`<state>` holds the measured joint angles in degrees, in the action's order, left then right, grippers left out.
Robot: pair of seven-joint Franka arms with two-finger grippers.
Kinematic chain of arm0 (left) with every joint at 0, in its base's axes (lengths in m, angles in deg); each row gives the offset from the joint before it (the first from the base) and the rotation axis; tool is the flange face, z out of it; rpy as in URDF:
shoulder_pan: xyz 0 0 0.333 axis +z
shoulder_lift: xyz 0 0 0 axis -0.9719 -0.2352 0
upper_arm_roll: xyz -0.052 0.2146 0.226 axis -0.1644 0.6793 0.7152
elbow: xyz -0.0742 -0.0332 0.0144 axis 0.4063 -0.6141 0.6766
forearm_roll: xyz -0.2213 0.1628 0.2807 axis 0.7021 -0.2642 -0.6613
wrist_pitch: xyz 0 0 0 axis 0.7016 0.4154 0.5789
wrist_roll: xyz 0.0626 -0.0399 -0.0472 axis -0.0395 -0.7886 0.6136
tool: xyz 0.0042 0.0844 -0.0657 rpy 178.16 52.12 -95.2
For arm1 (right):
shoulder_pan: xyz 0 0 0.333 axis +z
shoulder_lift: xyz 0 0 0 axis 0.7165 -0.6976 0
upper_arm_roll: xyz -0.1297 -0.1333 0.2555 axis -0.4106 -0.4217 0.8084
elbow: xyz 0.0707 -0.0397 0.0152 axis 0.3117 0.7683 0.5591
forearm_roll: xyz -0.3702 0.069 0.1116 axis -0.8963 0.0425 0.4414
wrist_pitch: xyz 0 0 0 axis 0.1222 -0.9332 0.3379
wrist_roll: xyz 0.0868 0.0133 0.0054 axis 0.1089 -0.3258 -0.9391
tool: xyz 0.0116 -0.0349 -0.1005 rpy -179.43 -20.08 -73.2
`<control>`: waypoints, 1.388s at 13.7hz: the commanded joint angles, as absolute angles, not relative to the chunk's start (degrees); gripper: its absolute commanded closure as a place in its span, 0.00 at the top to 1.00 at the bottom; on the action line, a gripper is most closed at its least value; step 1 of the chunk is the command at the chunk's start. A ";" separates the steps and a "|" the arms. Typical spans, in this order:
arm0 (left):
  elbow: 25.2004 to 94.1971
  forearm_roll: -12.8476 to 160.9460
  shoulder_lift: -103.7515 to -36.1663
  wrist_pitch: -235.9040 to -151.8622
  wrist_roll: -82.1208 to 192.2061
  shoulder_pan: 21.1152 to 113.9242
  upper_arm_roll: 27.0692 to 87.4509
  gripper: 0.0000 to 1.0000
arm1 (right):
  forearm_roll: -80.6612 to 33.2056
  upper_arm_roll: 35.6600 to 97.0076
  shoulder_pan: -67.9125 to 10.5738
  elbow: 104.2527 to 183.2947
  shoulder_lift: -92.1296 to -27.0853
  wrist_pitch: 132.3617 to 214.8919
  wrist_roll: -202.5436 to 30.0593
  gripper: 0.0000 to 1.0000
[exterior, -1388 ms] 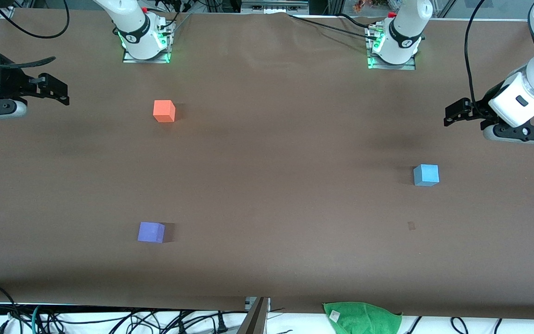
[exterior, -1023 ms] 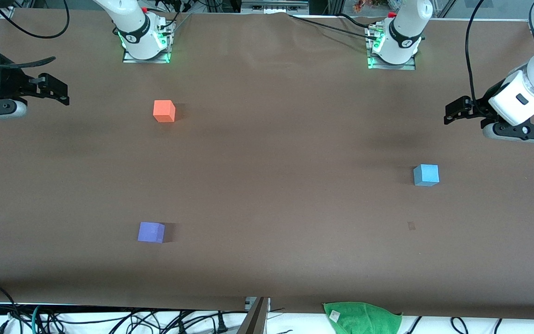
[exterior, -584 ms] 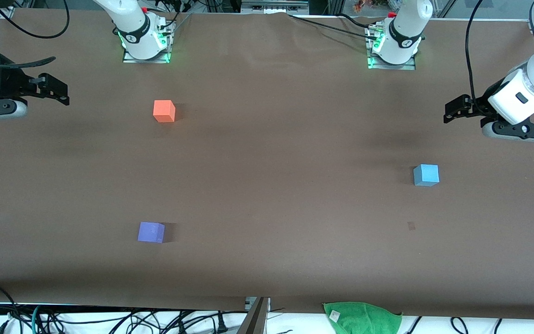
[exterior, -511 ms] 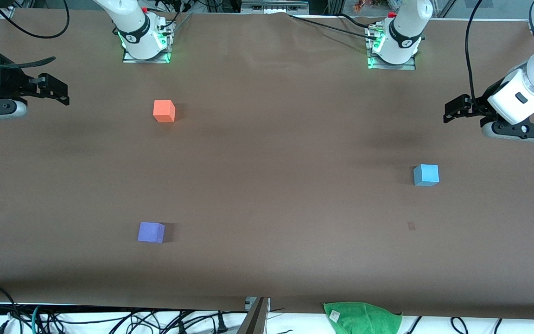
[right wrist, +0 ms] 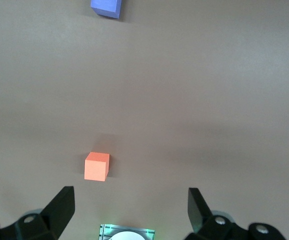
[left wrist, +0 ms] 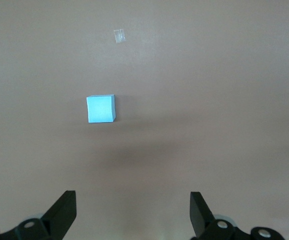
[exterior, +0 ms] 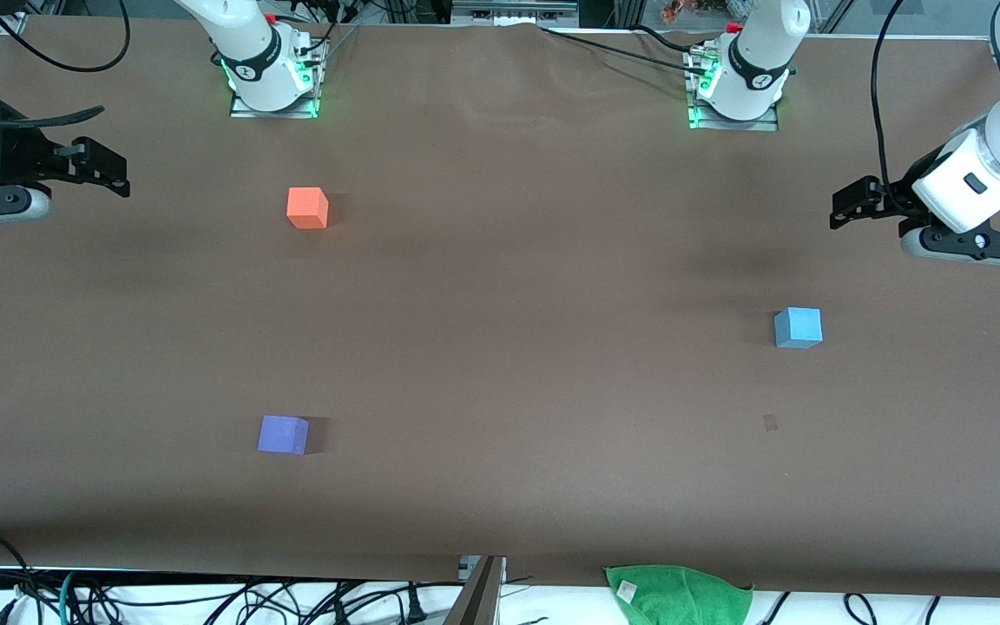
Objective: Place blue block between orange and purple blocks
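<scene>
The blue block point(exterior: 799, 328) sits on the brown table toward the left arm's end; it also shows in the left wrist view point(left wrist: 100, 109). The orange block point(exterior: 307, 208) sits toward the right arm's end, near that arm's base, and the purple block point(exterior: 283, 435) lies nearer the front camera, roughly in line with it. Both show in the right wrist view, the orange block point(right wrist: 96, 166) and the purple block point(right wrist: 106, 7). My left gripper point(exterior: 844, 212) hangs open and empty over the table's end, apart from the blue block. My right gripper point(exterior: 108, 167) waits open and empty over the table's other end.
A green cloth point(exterior: 679, 595) lies at the table's edge nearest the front camera. A small pale mark point(exterior: 770, 423) is on the table near the blue block. The arm bases point(exterior: 273, 82) point(exterior: 736, 91) stand along the table edge farthest from the front camera. Cables hang off the near edge.
My left hand has crept very slightly toward the bases' edge of the table. The three blocks and the right arm have not moved.
</scene>
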<state>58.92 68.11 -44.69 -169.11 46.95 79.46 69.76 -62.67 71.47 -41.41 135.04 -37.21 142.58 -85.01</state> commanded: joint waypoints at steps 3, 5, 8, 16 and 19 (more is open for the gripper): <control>57.90 67.78 -45.13 -167.95 46.04 79.73 69.52 1.00 | -61.80 71.70 -41.73 134.14 -37.55 142.73 -85.52 1.00; 57.90 67.87 -45.13 -167.34 46.04 79.73 69.52 1.00 | -61.80 71.70 -41.73 134.14 -37.55 142.82 -85.52 1.00; 57.90 67.78 -45.22 -167.07 46.04 79.73 69.61 1.00 | -61.80 71.70 -41.81 134.14 -37.55 142.73 -85.52 1.00; 57.90 67.17 -50.64 -164.96 45.96 80.61 70.31 1.00 | -61.80 71.61 -41.81 134.14 -37.55 142.91 -85.52 1.00; 57.98 61.05 -58.90 -170.81 45.26 81.05 70.23 1.00 | -61.89 71.61 -41.81 134.14 -37.55 143.08 -85.43 1.00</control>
<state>59.48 65.17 -53.22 -167.51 46.89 80.68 70.34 -62.67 71.47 -41.43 135.03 -37.22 143.13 -85.01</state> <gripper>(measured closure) 0.000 0.000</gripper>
